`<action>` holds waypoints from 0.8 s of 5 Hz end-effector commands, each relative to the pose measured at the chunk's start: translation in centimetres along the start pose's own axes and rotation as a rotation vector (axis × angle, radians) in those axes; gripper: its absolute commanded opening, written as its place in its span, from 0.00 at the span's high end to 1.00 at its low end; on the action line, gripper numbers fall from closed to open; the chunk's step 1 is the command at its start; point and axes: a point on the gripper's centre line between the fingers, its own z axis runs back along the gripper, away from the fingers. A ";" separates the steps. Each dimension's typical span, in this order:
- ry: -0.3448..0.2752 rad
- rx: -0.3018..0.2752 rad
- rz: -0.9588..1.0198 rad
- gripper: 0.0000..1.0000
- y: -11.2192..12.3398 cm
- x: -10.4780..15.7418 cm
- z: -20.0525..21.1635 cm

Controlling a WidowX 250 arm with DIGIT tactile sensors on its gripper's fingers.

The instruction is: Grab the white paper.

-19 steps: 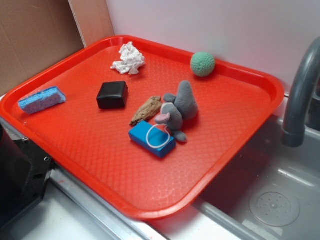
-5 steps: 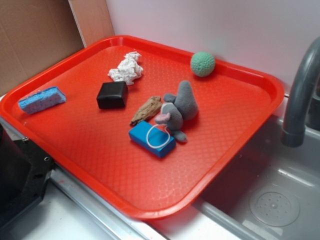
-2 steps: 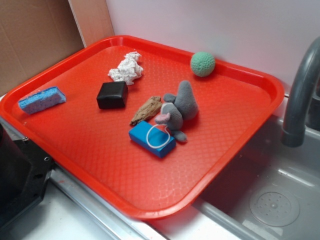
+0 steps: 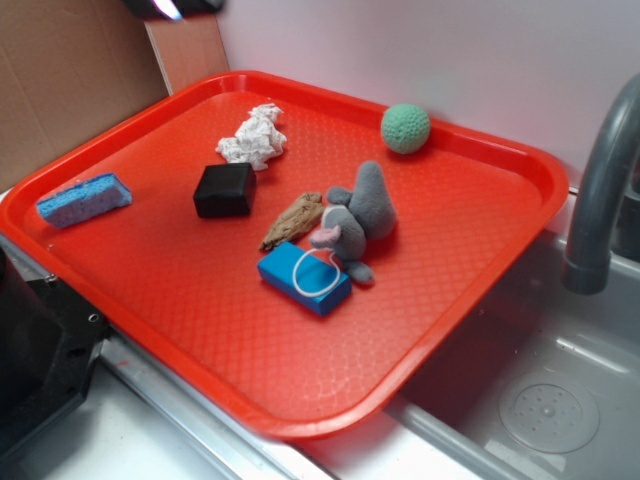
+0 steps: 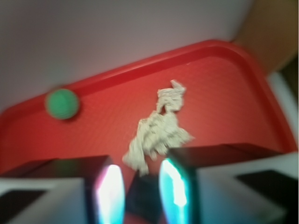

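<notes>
Place: red tray [image 4: 470, 260] beside a grey sink [image 4: 530, 400], white wall behind, brown board at the left.
Paper [image 4: 252, 136]: near the tray's far left corner, just past the black block [image 4: 224, 190]; well apart from the green ball [image 4: 405, 128] by the far edge.
Feel: looks very light, soft and squashy; likely to flatten or tear, not break; likely to slide on the tray if only nudged.
Where to hold: best guess the fat wrinkled middle, not the thin tails at the ends.
Gripper [image 5: 138, 186]: spread apart, nothing between the fingers [image 5: 110, 189]; up above the tray, paper just ahead of the tips.
Other things: blue sponge [image 4: 84, 199] near the left edge; blue box [image 4: 304, 277], grey toy [image 4: 358, 220] and brown bit [image 4: 292, 219] in the middle.
Hard to see: wrist view blurry, paper edges smeared; gripper only a dark scrap at the top edge of the outside view, arm cut off; height above the paper not clear; paper's underside hidden.
</notes>
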 end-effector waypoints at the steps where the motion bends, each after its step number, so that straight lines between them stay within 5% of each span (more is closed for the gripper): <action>1: 0.034 0.058 -0.074 0.00 0.4 1.3 -3.4; 3: 0.105 0.171 -0.047 0.00 1.9 2.3 -8.2; 4: 0.105 0.179 -0.021 1.00 2.5 2.4 -8.7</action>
